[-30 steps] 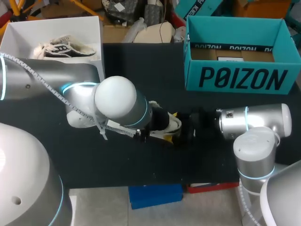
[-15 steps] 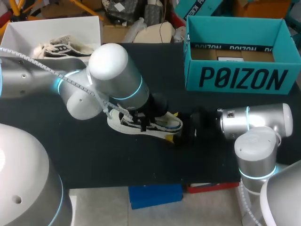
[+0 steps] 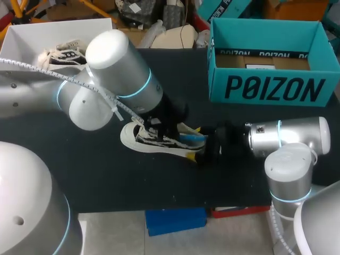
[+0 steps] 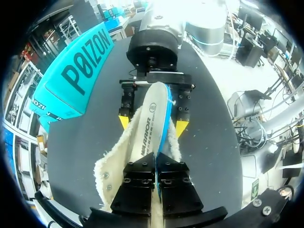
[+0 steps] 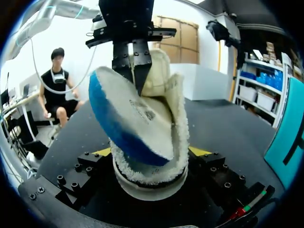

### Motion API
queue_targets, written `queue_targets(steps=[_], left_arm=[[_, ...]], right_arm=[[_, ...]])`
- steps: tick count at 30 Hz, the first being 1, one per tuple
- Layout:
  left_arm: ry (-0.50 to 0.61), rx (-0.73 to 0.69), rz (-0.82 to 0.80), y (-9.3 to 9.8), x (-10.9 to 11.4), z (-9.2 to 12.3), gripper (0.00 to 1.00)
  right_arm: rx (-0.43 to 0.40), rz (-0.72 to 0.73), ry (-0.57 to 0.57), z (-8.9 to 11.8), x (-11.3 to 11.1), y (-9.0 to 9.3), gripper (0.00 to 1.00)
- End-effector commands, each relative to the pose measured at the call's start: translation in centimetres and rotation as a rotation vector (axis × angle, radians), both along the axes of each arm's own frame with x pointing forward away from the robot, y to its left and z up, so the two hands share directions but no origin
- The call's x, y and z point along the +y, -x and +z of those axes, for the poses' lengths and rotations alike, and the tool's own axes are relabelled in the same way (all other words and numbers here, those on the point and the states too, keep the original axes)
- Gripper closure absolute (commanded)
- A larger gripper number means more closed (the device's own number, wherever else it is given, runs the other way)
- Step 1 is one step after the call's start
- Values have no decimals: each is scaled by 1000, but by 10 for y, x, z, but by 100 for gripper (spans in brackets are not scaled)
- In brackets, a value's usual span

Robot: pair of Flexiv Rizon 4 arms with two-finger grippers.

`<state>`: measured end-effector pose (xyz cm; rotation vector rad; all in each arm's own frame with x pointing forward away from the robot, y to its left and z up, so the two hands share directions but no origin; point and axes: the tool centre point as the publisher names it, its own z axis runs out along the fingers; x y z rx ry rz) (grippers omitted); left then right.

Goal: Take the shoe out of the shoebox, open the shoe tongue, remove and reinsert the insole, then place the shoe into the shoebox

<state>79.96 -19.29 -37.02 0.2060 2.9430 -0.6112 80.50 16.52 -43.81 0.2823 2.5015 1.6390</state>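
Shoe (image 3: 139, 142) lies on its sole mid-table, long axis 9 to 3 o'clock, toe toward 9.
The right gripper (image 5: 151, 152) clamps its heel end from both sides. The left gripper (image 4: 156, 166) pinches the blue-backed insole (image 3: 192, 137), which is tilted up out of the fleece collar. The shoebox (image 3: 273, 87) stands at 1 o'clock.

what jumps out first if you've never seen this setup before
The blue-edged insole stands half out of the fleece-lined shoe at the table's middle. The left end effector pinches the insole from above while the right end effector clamps the shoe from both sides. After that, the open teal shoebox at the table's far right corner.
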Motion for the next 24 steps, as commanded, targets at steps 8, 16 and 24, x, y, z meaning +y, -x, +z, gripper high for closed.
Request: queue_targets(steps=[8,16,24], left_arm=[[13,42,-36,-2,-4,-18,100],[29,-2,-60,2,-2,-16,52],[6,-113,-120,6,-8,-22,58]], right_arm=[[0,-2,0,-2,1,1,100],[0,-2,0,-2,1,1,100],[0,-2,0,-2,1,1,100]])
